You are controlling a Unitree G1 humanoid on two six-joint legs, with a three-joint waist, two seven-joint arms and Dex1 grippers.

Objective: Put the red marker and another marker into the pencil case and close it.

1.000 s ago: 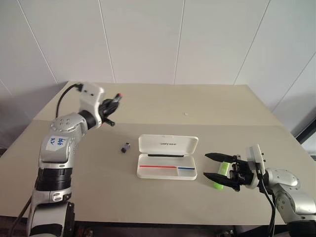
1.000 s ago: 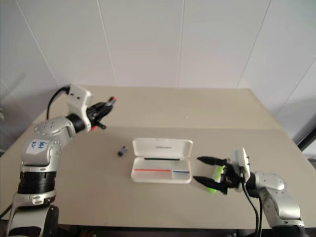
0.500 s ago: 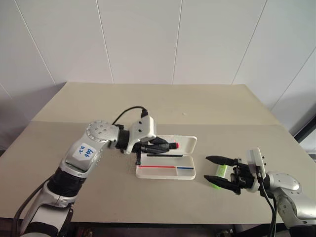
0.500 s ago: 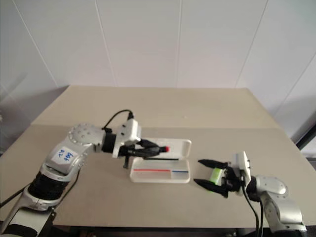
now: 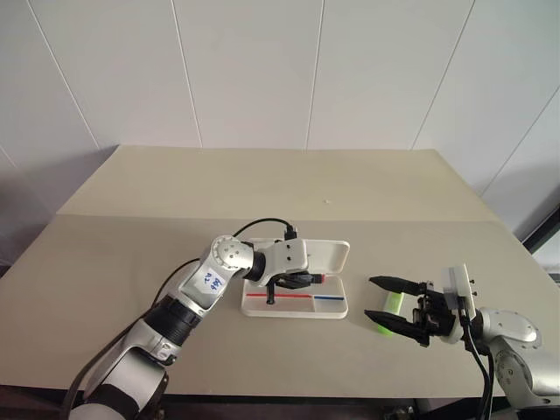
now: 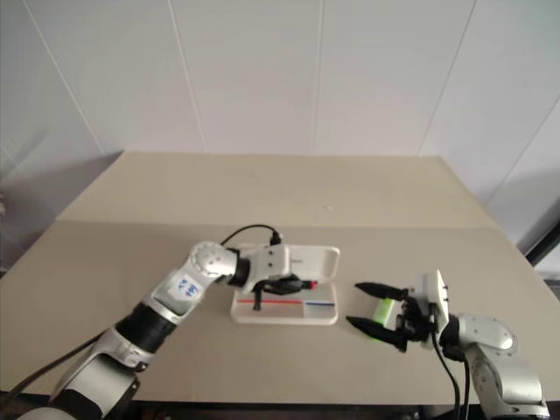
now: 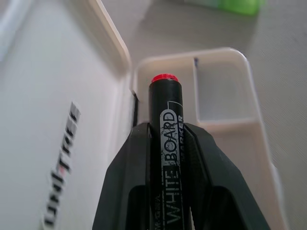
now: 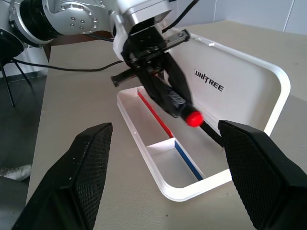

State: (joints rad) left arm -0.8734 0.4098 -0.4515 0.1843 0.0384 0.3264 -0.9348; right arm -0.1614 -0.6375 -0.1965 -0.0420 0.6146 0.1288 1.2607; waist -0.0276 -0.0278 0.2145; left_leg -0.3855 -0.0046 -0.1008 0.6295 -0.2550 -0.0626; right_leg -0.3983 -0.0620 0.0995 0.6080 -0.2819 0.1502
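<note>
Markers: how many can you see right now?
2. The red marker is gripped by the left gripper over the open pencil case; the green marker lies on the table below the right gripper's open fingers.

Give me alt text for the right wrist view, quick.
The left gripper holds the red marker, red end forward, over the tray of the open white pencil case, whose lid reads UNITREE. The right gripper's own two black fingers stand wide apart in the foreground, framing the case on the tan table.
</note>
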